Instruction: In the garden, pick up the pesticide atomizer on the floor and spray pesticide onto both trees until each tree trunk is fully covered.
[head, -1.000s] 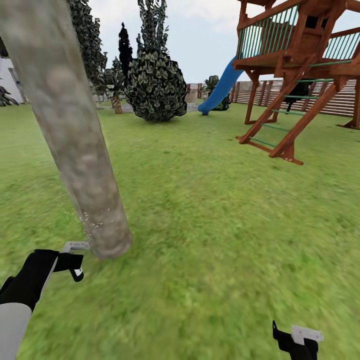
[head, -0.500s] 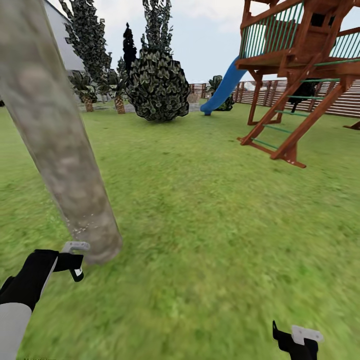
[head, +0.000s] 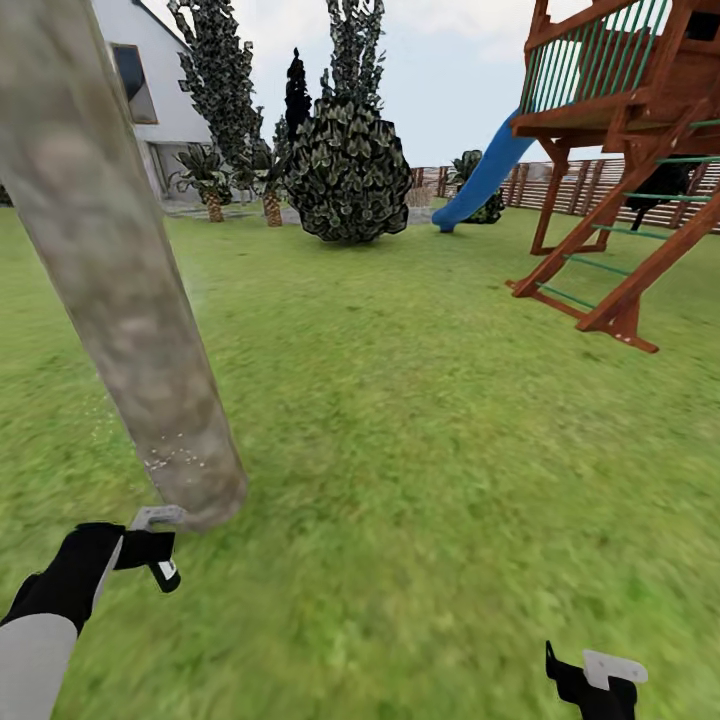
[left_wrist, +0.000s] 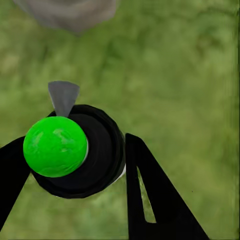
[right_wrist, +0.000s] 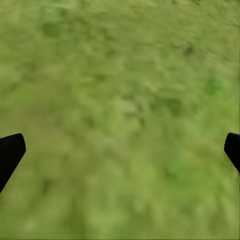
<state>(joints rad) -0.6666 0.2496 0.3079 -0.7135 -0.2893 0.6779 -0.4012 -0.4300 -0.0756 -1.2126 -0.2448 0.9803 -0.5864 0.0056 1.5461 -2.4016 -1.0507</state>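
Head view: thick mottled grey-brown tree trunk (head: 120, 290) leans across the left of frame, its flared base meeting the lawn (head: 420, 450) just ahead of the left gripper (head: 160, 545). Small white specks sit on the lower trunk near the base. Left gripper is low at left, close beside the trunk base, with a light grey part at its tip nearly touching the bark. Left wrist view: the pesticide atomizer (left_wrist: 75, 152) sits between the two black fingers (left_wrist: 150, 200), seen from above as a black round body with a bright green ball top and a grey wedge-shaped nozzle pointing toward the trunk base (left_wrist: 67, 12) at the far edge of that picture. Fingers are clamped on the black body, one on each side. Right gripper (head: 590, 680) is at the lower right of the head view, well apart from the trunk, over bare grass; in the right wrist view its black fingertips (right_wrist: 10, 152) stand wide apart with only grass between them. Background: dark leafy shrub (head: 348, 170), thin conifers (head: 220, 80), short palms (head: 207, 180), a white house (head: 140, 90), a wooden play tower (head: 630, 150) with a blue slide (head: 485, 180), and a brown slatted fence (head: 590, 185).
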